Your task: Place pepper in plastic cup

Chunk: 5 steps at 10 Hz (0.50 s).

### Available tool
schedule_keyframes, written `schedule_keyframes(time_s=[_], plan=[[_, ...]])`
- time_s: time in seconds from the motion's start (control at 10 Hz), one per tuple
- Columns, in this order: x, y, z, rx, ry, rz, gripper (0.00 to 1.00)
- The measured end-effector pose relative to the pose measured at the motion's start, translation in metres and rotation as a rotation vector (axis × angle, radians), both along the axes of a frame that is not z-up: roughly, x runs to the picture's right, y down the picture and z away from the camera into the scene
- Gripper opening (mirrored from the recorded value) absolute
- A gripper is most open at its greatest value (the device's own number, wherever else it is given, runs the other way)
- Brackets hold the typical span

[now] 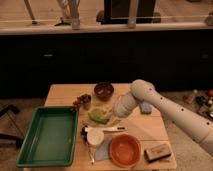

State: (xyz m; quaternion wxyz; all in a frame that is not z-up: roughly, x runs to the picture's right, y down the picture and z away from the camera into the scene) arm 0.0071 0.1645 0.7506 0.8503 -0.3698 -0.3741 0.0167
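Observation:
The small light-green plastic cup [99,116] stands near the middle of the wooden table [62,93]. My white arm reaches in from the right. My gripper [116,115] hangs at the arm's end, right beside the cup's right side. The pepper is in view; a green chilli shape shows just left of my gripper, in front of the cup. A yellowish patch lies against the cup on the gripper's side, and I cannot tell what it is.
A green tray [45,135] fills the table's left side. A dark brown bowl [103,90] stands at the back, with a dark reddish cluster [80,102] to its left. In front are a white round cup [95,137], an orange bowl [124,149], a brown block [157,151] and a utensil [107,130].

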Motion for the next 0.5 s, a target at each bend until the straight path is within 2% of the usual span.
schedule_keyframes(time_s=[0.1, 0.3, 0.5], plan=[[-0.017, -0.004, 0.002, -0.002, -0.049, -0.002, 0.02], [-0.032, -0.012, 0.005, 0.003, -0.108, -0.002, 0.02], [-0.037, -0.023, 0.008, 0.028, -0.170, 0.034, 0.02]])
